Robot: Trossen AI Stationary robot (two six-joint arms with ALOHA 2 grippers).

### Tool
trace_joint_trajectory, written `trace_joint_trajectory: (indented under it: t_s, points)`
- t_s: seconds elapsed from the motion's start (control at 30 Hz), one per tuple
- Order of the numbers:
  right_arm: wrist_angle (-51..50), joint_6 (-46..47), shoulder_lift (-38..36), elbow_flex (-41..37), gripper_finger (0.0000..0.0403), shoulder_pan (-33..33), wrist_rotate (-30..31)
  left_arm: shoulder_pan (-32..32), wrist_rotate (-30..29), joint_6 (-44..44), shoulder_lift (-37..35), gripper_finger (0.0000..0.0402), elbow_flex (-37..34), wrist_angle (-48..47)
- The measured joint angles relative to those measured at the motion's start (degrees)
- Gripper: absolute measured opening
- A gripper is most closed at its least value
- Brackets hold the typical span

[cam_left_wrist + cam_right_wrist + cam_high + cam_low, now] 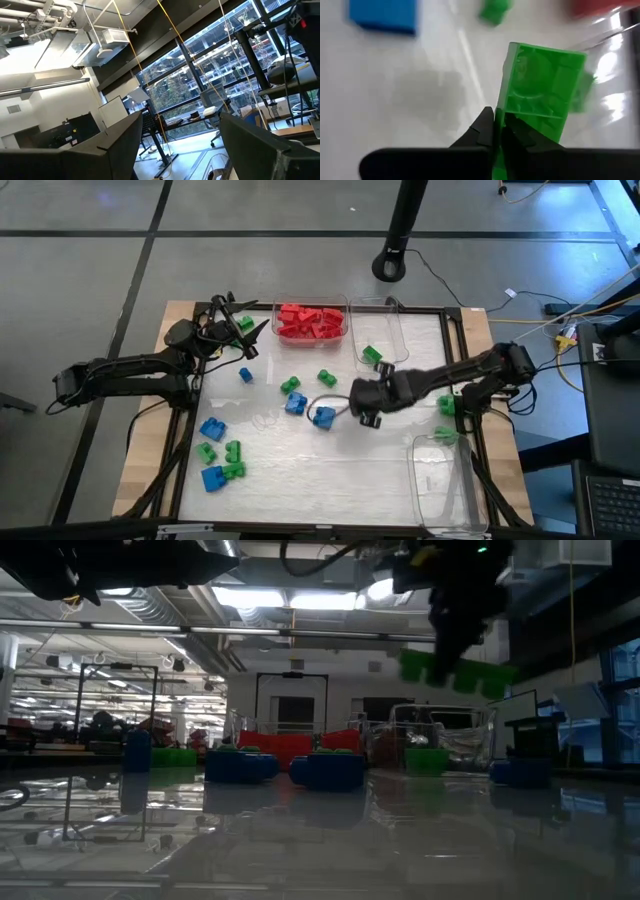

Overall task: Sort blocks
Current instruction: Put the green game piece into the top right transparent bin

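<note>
Nearest the front edge, blue and green blocks lying loose on the table, beside a clear bin. Mid-table, right gripper pinched shut on a green block, lifted clear. Farther back, red blocks heaped in a bin. Left gripper parked at the far left corner, fingers parted, holding nothing. No legible writing anywhere.

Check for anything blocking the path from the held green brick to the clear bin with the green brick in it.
Nothing visible does. The right gripper holds the green studded brick above the table, and the clear plastic bin beyond it is open-topped, with one green brick inside.
</note>
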Motion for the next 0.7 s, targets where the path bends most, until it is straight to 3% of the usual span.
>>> trace_joint_trajectory:
  t_s: [0.3,0.7]
  points:
    - [0.3,-15.1,0.0,2.7,0.0019,-12.5,1.3,0.0,0.0,0.2,0.0,0.0253,0.0,0.0]
    - [5.3,-24.2,0.0,2.5,0.0022,-25.6,1.3,0.0,0.0,0.4,0.0,0.0253,0.0,0.0]
